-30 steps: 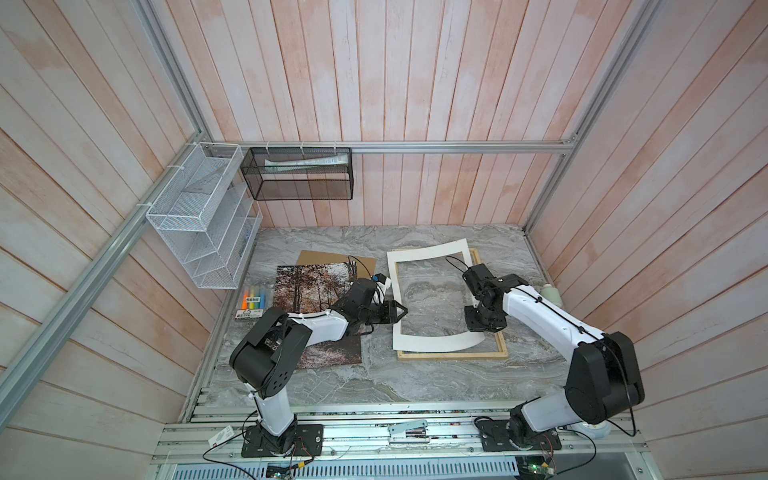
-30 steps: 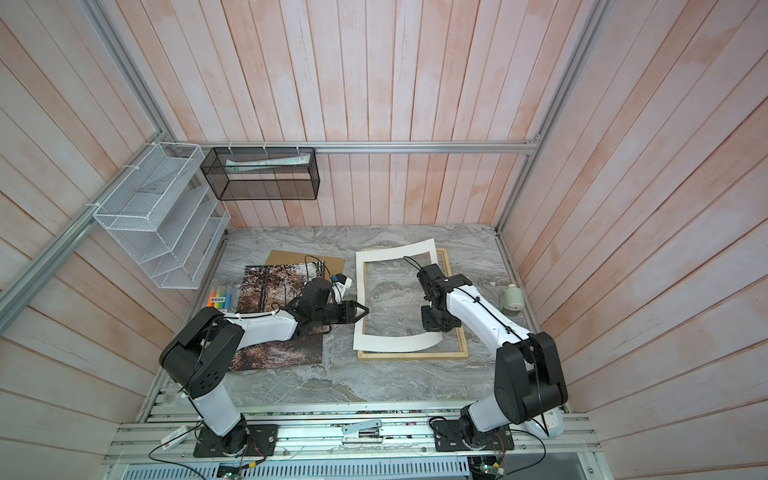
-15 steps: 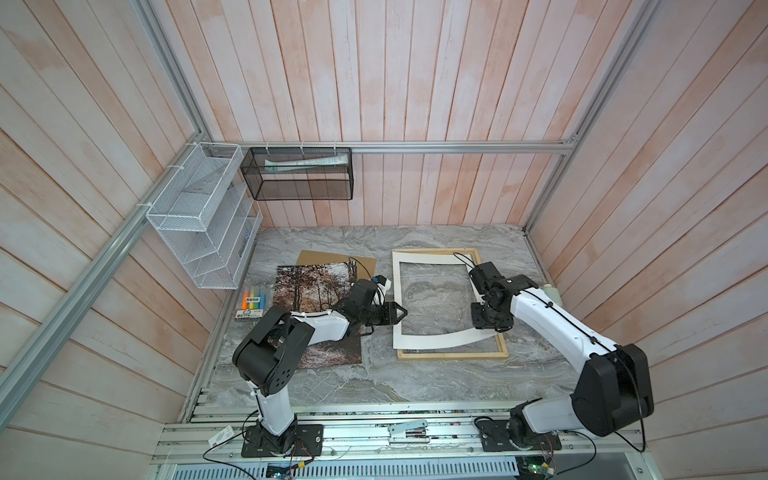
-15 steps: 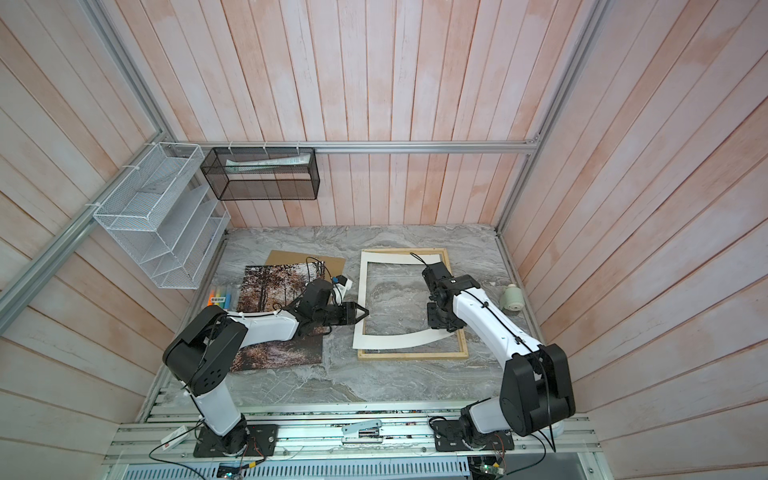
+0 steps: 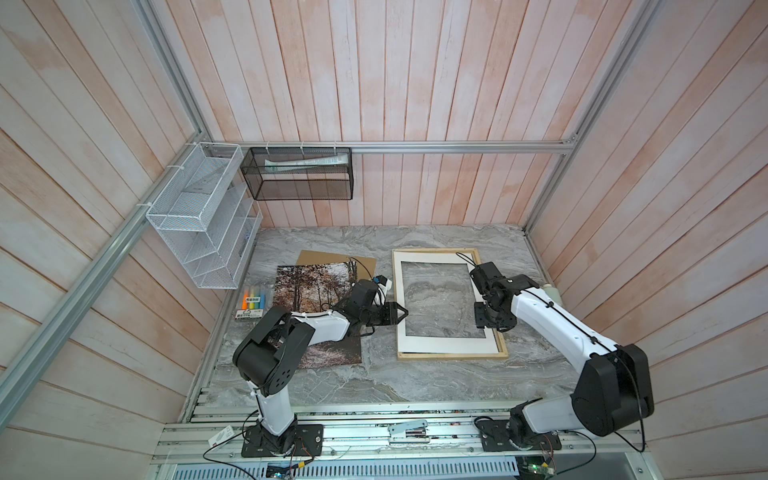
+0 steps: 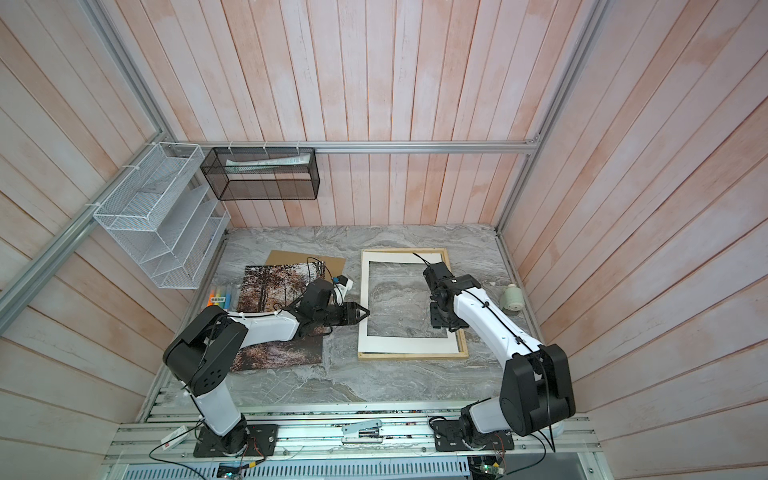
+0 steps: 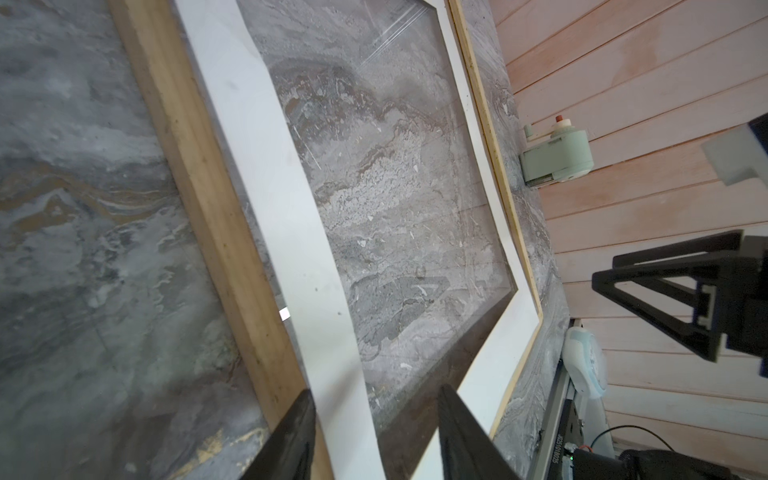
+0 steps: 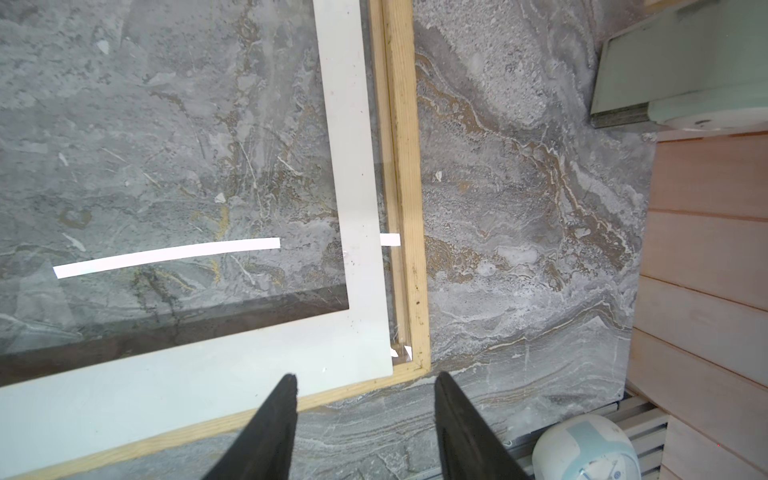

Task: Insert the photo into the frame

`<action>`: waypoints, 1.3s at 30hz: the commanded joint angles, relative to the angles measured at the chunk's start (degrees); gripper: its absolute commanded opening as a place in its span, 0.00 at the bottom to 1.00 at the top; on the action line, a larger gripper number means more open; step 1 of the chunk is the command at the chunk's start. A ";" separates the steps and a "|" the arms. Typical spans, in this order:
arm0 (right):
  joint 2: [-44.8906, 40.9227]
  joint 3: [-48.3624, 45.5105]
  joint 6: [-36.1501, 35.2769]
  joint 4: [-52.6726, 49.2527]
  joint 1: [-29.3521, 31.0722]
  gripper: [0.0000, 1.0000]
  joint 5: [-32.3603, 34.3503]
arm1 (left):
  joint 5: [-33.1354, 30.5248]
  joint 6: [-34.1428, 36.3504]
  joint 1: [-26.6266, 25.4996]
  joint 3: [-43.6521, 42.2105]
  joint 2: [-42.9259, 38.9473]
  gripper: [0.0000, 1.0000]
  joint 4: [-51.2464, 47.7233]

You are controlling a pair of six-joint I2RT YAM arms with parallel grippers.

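Since a second ago the white mat (image 5: 440, 343) has dropped from a raised curl to lie in the frame (image 5: 457, 356), and the right hand (image 8: 365, 377) has let it go. On the table (image 5: 415, 378) the frame lies right of centre with the mat shifted left inside it. A gap shows along the right rail and the left strip looks wavy, so I judge it may not be seated, and a print laid on it would sit crooked. The photo (image 5: 307, 282) is not in the frame yet. It lies flat to the left, its far edge over the brown backing board (image 5: 361, 259), partly under the left arm, thin and likely to crease if scraped up. The left hand (image 7: 376, 390) is open, jaws either side of the mat's left strip, so a careless pull could drag the mat. The right hand hangs open and empty over the frame's near right corner. Open table lies near and far of the frame. A pale green dispenser (image 6: 512, 300) and the wall crowd its right, and only a narrow lane parts frame from photo.
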 commanded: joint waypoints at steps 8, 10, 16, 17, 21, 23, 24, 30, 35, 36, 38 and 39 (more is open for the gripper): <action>-2.38 -1.15 -0.59 5.29 -2.64 0.54 1.07 | -0.20 -0.75 -0.26 -1.16 0.78 0.46 2.07; -3.96 -1.66 -0.68 7.28 -3.21 0.54 -0.29 | -0.42 -0.92 -0.26 -1.10 0.85 0.46 2.02; -7.48 -5.57 -1.44 14.54 -8.42 0.53 -6.81 | -3.74 -0.84 -0.35 -0.59 0.45 0.48 -1.02; -7.66 -6.16 -1.44 15.71 -9.01 0.53 -7.86 | -4.30 -0.75 -0.36 -0.50 0.46 0.50 -1.57; -7.62 -8.90 -2.22 20.63 -11.08 0.51 -14.61 | -5.39 -0.73 -0.43 -0.26 0.38 0.59 -2.70; -7.04 -10.46 -2.24 22.89 -12.20 0.51 -17.83 | -6.21 -0.50 -0.52 0.23 0.47 0.60 -3.92; -6.61 -11.27 -2.28 23.97 -12.60 0.51 -19.48 | -6.67 -0.25 -0.60 0.45 0.39 0.60 -4.57; -3.83 -14.27 -2.62 28.98 -13.34 0.50 -27.71 | -7.66 0.29 -0.75 0.82 0.14 0.60 -5.98; -1.03 -15.13 -2.19 30.88 -13.33 0.49 -28.81 | -8.96 0.65 -1.18 1.31 0.24 0.60 -7.13; -0.69 -15.30 -2.25 31.15 -13.34 0.48 -29.38 | -9.32 0.89 -1.31 1.43 0.15 0.60 -7.50; -0.34 -15.78 -2.36 31.79 -13.31 0.47 -30.46 | -9.51 1.26 -1.57 1.75 0.20 0.60 -8.18; -0.32 -16.07 -2.35 32.09 -13.33 0.47 -30.51 | -9.50 1.36 -1.70 1.86 0.30 0.60 -8.37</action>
